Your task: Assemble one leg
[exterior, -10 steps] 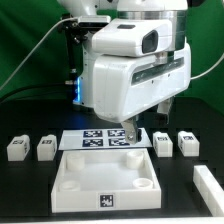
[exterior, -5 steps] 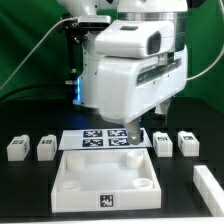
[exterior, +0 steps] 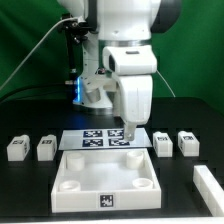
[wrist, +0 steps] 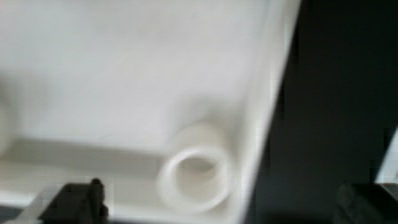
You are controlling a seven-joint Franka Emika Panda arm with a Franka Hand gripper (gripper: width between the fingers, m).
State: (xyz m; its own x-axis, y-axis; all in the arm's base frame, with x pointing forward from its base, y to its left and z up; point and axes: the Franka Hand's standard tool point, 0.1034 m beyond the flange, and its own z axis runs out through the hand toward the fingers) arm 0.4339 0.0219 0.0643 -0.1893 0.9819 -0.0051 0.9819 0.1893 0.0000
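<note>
Four small white legs with marker tags stand on the black table: two at the exterior view's left (exterior: pixel 16 148) (exterior: pixel 46 148) and two at its right (exterior: pixel 163 143) (exterior: pixel 187 143). My gripper (exterior: pixel 128 131) points down over the far edge of the white square tray piece (exterior: pixel 100 198), holding nothing. It is some way from every leg. The wrist view is blurred. It shows the tray's floor (wrist: pixel 125 90) and one round corner socket (wrist: pixel 199 175) below my gripper (wrist: pixel 228 205). The dark fingertips (wrist: pixel 75 200) stand wide apart, so the gripper is open.
The marker board (exterior: pixel 100 138) lies flat behind the tray, under the gripper. A long white part (exterior: pixel 209 186) lies at the exterior view's lower right. The arm's base and cables stand at the back.
The wrist has turned about its vertical axis, so the broad hand body now looks narrow. The gripper has moved left and down to the tray's far edge. The legs and tray have not moved.
</note>
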